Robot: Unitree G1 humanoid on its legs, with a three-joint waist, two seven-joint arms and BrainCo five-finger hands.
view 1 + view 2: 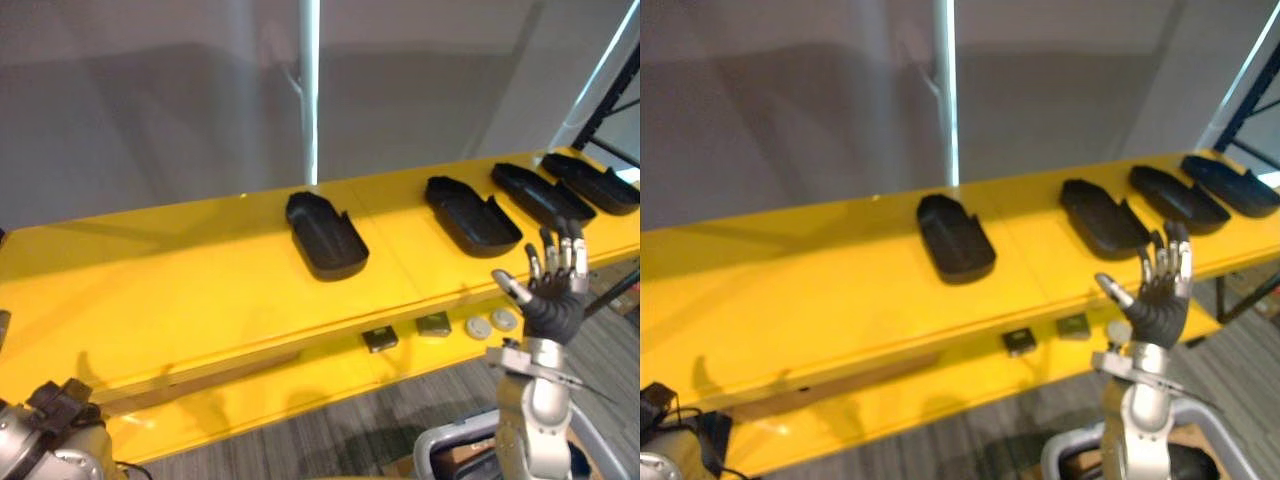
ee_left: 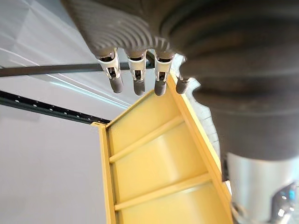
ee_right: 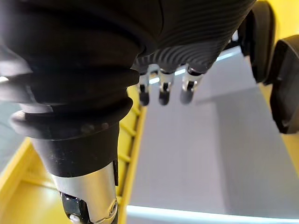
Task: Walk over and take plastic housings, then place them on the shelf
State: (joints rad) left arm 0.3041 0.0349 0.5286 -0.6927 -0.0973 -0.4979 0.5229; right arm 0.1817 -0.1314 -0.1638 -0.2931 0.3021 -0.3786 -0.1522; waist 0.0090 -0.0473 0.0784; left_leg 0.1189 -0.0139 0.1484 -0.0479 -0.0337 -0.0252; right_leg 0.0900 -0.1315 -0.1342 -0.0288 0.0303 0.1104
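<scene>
Right hand (image 1: 556, 292) is raised in front of the shelf (image 1: 180, 262), at its near edge on the right, palm toward the shelf. Its fingers (image 1: 566, 247) stand straight up and spread, the thumb is out to the left, and it grasps nothing. It is near the second housing (image 1: 472, 216) but apart from it.

Left hand (image 2: 140, 28) is low at the near left. In its wrist view the fingers (image 2: 136, 79) hang loose and hold nothing, with the yellow shelf frame past them.

Four black housings lie open side up in a row on the shelf's yellow top. The left housing (image 1: 325, 236) sits alone near the middle. The second housing, third housing (image 1: 541, 193) and right housing (image 1: 592, 182) are close together at the right end, side by side and angled the same way. Two of them show at the edge of the right wrist view.

On the lower ledge (image 1: 300, 375) lie two small dark squares (image 1: 380, 339) and, to their right, two round discs (image 1: 479, 326). A white pole (image 1: 310, 90) stands behind the shelf, and a dark rack (image 1: 612, 108) at the far right.
</scene>
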